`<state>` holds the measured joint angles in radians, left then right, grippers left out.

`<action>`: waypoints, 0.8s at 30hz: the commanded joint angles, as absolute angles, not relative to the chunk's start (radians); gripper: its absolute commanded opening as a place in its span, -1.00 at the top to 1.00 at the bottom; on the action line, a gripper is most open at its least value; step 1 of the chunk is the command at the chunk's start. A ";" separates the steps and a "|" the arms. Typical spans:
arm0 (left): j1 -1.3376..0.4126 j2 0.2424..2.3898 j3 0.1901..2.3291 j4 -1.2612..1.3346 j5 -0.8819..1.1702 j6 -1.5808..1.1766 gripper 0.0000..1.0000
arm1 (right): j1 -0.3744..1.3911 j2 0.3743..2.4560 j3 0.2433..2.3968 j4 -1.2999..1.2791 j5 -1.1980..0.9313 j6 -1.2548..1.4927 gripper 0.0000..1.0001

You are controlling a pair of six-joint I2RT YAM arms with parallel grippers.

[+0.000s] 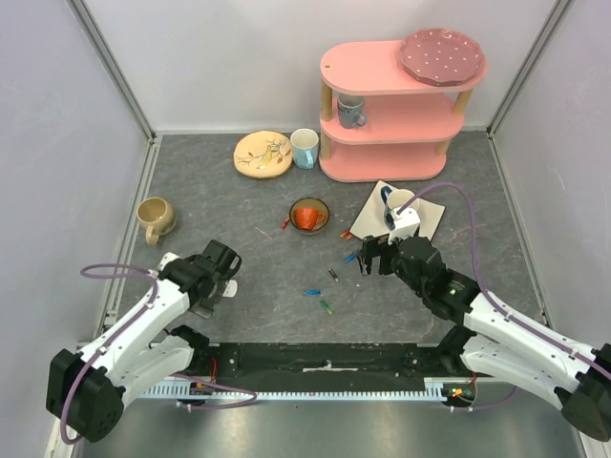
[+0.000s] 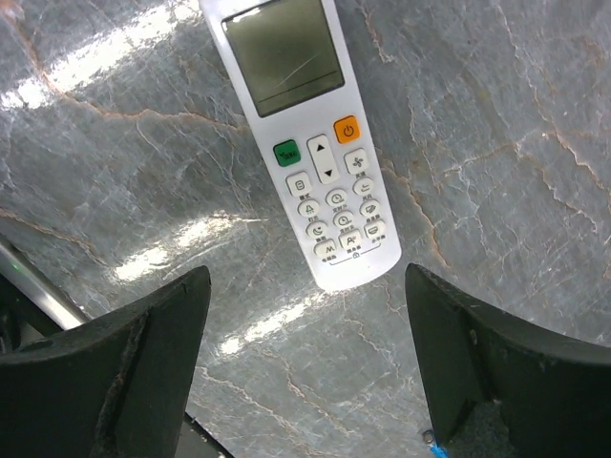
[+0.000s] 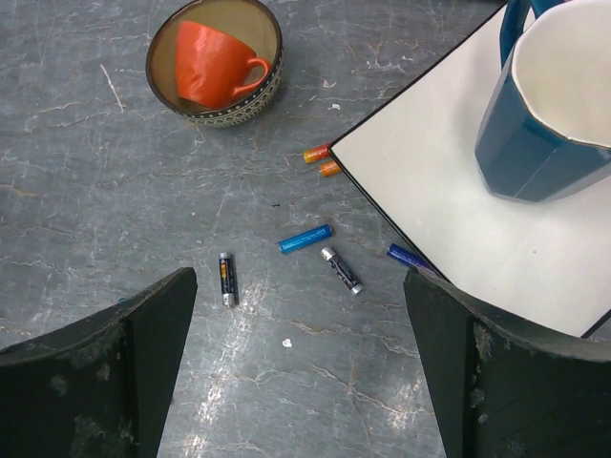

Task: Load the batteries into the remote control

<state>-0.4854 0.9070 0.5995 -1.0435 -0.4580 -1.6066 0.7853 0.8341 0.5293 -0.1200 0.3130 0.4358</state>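
**Left gripper [image 1: 218, 279] and right gripper [image 1: 367, 260] both standing spread, nothing pinched**

Top external: the left gripper is hovering low over the left side of the grey table [image 1: 258, 324], well apart from the batteries [image 1: 326, 307]. These are lying scattered mid-table. The right gripper is hanging near them, just beside the white napkin [image 1: 374, 221].

Left wrist: the 2 black fingers [image 2: 143, 353] are standing wide apart with nothing between them. The remote control [image 2: 305, 143] is lying flat on the table, screen and buttons facing up. Its rounded button end is pointing at the gap between the fingers and touching neither.

Right wrist: the 2 fingers [image 3: 115, 372] are spread and empty. Ahead of them, 6 batteries are lying loose on the table: 1 blue battery [image 3: 305, 239], 2 dark ones either side of it, 2 orange ones at the napkin's corner, and 1 dark blue one at its edge. A blue mug [image 3: 539, 124] is standing on the napkin. An orange cup [image 3: 205, 62] is lying tipped inside a brown bowl [image 3: 250, 103].
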 commanded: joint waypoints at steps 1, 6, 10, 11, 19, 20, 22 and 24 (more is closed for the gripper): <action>-0.477 0.925 0.589 -1.045 -0.483 -1.752 -0.75 | 0.784 0.796 0.515 -0.092 0.288 0.442 -0.96; -0.448 1.009 0.607 -1.031 -0.492 -1.766 -0.72 | 0.785 0.781 0.518 -0.101 0.272 0.448 -0.96; -0.408 1.035 0.600 -0.976 -0.480 -1.750 -0.70 | 0.785 0.781 0.528 -0.112 0.264 0.449 -0.96; -0.388 1.040 0.598 -0.967 -0.480 -1.741 -0.70 | 0.785 0.778 0.529 -0.113 0.264 0.449 -0.95; -0.287 1.103 0.604 -0.865 -0.436 -1.655 -0.68 | 0.785 0.779 0.526 -0.121 0.265 0.449 -0.96; -0.273 1.115 0.603 -0.858 -0.433 -1.646 -0.68 | 0.785 0.788 0.529 -0.120 0.265 0.448 -0.96; -0.262 1.129 0.600 -0.851 -0.423 -1.637 -0.68 | 0.785 0.796 0.531 -0.121 0.265 0.448 -0.96; -0.245 1.137 0.595 -0.830 -0.411 -1.628 -0.67 | 0.785 0.807 0.534 -0.120 0.264 0.448 -0.96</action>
<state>-0.2729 1.1198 0.5934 -0.8829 -0.4160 -1.6650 0.7853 0.7956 0.5163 -0.1284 0.2806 0.4458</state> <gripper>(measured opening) 0.842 0.979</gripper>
